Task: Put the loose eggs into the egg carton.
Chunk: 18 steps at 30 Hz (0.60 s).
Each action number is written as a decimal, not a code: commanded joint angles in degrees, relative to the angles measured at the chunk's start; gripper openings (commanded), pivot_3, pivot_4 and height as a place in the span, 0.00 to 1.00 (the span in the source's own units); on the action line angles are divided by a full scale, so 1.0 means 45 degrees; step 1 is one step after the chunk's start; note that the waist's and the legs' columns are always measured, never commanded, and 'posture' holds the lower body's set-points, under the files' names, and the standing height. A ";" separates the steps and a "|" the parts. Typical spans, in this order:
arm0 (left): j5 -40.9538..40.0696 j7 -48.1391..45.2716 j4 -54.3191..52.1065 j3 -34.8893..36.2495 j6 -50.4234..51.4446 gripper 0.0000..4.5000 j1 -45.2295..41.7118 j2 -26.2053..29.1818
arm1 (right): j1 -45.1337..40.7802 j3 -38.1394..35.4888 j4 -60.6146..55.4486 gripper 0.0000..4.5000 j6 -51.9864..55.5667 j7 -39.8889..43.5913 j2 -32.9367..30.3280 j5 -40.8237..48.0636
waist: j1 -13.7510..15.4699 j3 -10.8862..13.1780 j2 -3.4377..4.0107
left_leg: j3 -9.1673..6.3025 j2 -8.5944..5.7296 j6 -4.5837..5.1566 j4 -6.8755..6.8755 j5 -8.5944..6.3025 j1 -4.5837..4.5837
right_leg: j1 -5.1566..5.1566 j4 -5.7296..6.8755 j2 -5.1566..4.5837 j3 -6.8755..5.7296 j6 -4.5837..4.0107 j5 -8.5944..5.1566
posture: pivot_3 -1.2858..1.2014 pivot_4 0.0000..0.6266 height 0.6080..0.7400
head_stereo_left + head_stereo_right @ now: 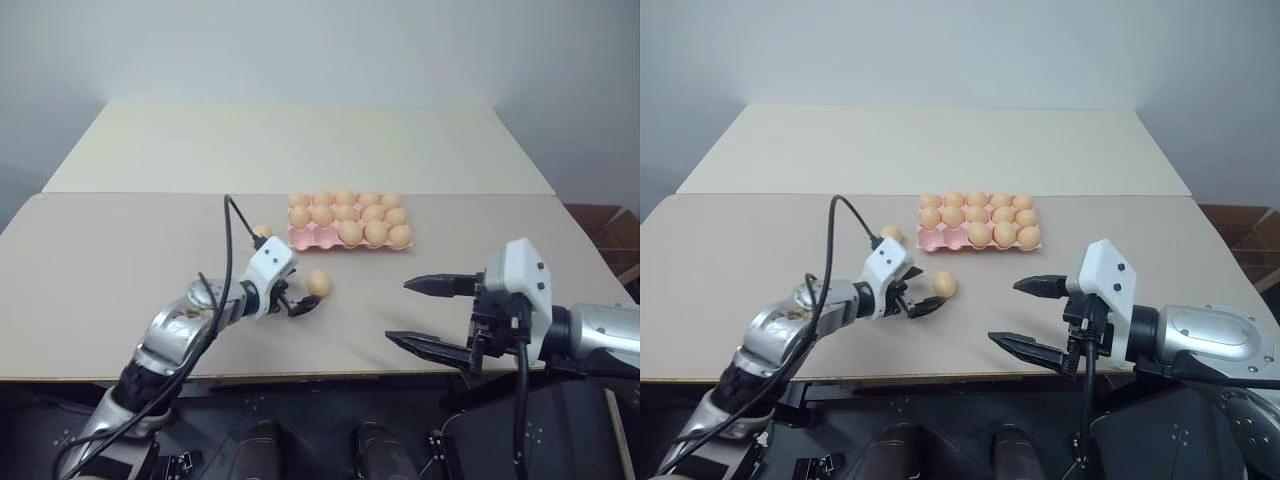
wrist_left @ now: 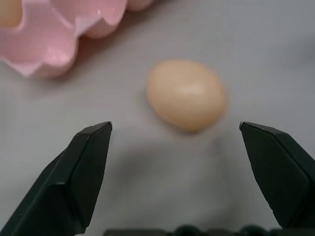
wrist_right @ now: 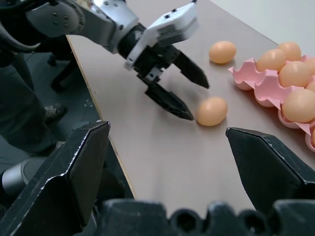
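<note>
Mostly done: the egg carton [image 1: 347,236] holds most of the eggs, thirteen by my count, in three rows, and the cups at its near-left corner look empty. Two loose eggs remain on the table [image 1: 120,270]. One egg [image 1: 318,283] lies just ahead of the left gripper [image 1: 297,303], near the carton's front-left corner. The other egg [image 1: 262,232] sits beside the carton's left edge, partly hidden behind the left wrist in the head views and plain in the right wrist view [image 3: 222,51].

Left gripper: jaws spread wide, nothing between them yet. In the left wrist view the near egg [image 2: 186,95] sits just past the fingertips [image 2: 96,135], roughly centred on the gap, a little toward the right-hand finger; not touching either. Carton corner [image 2: 44,49] lies beyond and off to one side of the jaws. The arm reaches across the table, gripper pitched down toward the tabletop, fingers low over the surface.

Right gripper [image 1: 1025,315]: jaws released, wide apart, empty. It hangs above the table's near edge, well apart from both eggs and the carton, fingers pointing across toward the left gripper. From its wrist view the left gripper [image 3: 184,93] and near egg [image 3: 212,111] lie well ahead of its jaws.

Judgement: two picks left; the near egg is next, needing a short advance before closing.
</note>
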 commanded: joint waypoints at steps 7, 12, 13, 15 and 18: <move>0.0817 -0.0969 0.1244 -0.0791 -0.1069 1.00 -0.1011 -0.0884 | 0.0474 -0.0011 -0.0145 0.99 -0.1273 0.0023 -0.0691 -0.0183 | -0.0004 0.0001 -0.0001 | -0.0007 -0.0001 0.0000 0.0000 0.0000 -0.0006 | -0.0004 -0.0001 0.0001 0.0002 0.0002 -0.0001 | 0.52 0.24 1.00; 0.0939 -0.1292 0.1346 -0.0631 -0.1208 0.74 -0.1008 -0.0886 | 0.0768 -0.0109 -0.0032 1.00 -0.1647 0.0031 -0.0933 -0.0408 | 0.0020 0.0001 -0.0001 | -0.0011 -0.0001 0.0001 0.0000 0.0000 -0.0003 | -0.0001 0.0002 0.0001 0.0000 0.0001 0.0000 | 0.52 0.24 1.00; 0.0948 -0.1331 0.1334 -0.0596 -0.1217 0.67 -0.0999 -0.0874 | 0.0816 -0.0134 0.0003 1.00 -0.1723 0.0061 -0.0976 -0.0440 | 0.0027 0.0001 -0.0001 | -0.0012 -0.0001 0.0001 0.0001 0.0000 -0.0004 | 0.0000 0.0001 0.0000 0.0000 0.0002 0.0000 | 0.52 0.24 1.00; 0.0978 -0.1386 0.1234 -0.0528 -0.1273 0.52 -0.0959 -0.0833 | 0.0875 -0.0211 0.0087 1.00 -0.1832 0.0084 -0.1045 -0.0467 | 0.0042 0.0001 -0.0001 | -0.0012 -0.0002 0.0001 0.0001 0.0000 -0.0005 | -0.0001 0.0000 -0.0001 0.0000 0.0003 0.0000 | 0.52 0.24 1.00; 0.1001 -0.1309 0.0911 -0.0232 -0.1443 0.46 -0.0977 -0.0755 | 0.0776 -0.0299 0.0321 1.00 -0.1965 0.0010 -0.1116 -0.0521 | 0.0040 0.0001 -0.0001 | -0.0012 -0.0001 0.0001 0.0002 0.0000 -0.0003 | 0.0000 0.0002 0.0000 0.0000 0.0003 0.0000 | 0.52 0.24 1.00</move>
